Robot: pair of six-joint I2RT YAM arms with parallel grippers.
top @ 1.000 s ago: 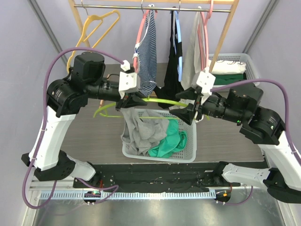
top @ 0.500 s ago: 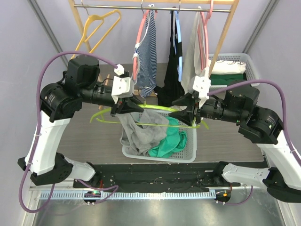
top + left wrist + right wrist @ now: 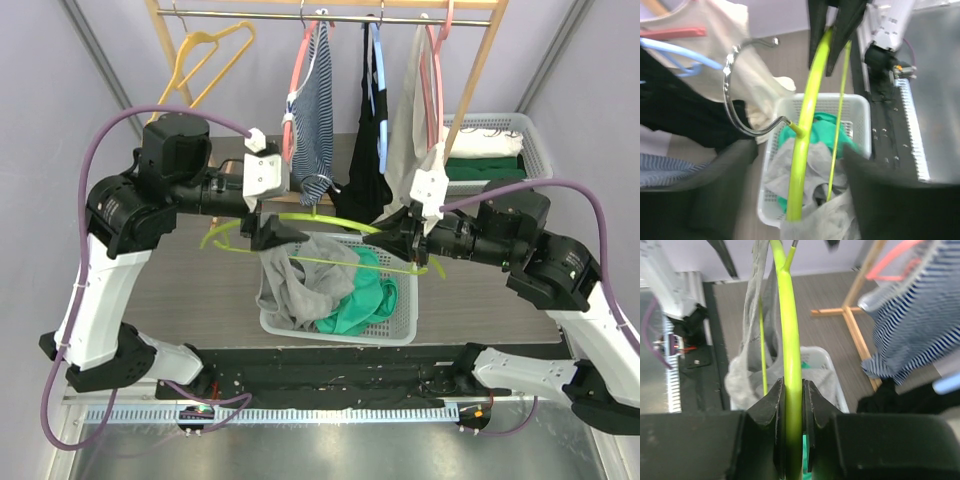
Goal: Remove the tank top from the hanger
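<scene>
A lime-green hanger (image 3: 322,219) hangs slightly tilted between my two grippers above the white basket (image 3: 335,331). The grey tank top (image 3: 300,275) still clings to its left end and sags into the basket. My left gripper (image 3: 266,232) is open. In the left wrist view its dark fingers (image 3: 705,192) stand wide apart on either side of the hanger (image 3: 805,145) and the grey tank top (image 3: 832,220). My right gripper (image 3: 408,240) is shut on the hanger's right arm. Its jaws clamp the green bar (image 3: 790,330) in the right wrist view, with the tank top (image 3: 751,315) beyond.
A green garment (image 3: 366,293) lies in the basket. Behind, a wooden rack (image 3: 480,70) holds a striped top (image 3: 316,110), a black garment (image 3: 368,165), a cream garment (image 3: 408,115) and a bare orange hanger (image 3: 205,52). Another white basket (image 3: 500,128) sits back right.
My right gripper has closed onto the hanger's right arm. My left gripper, shut at the left end before, has opened. The hanger now tilts a little more, its left end higher than its right.
</scene>
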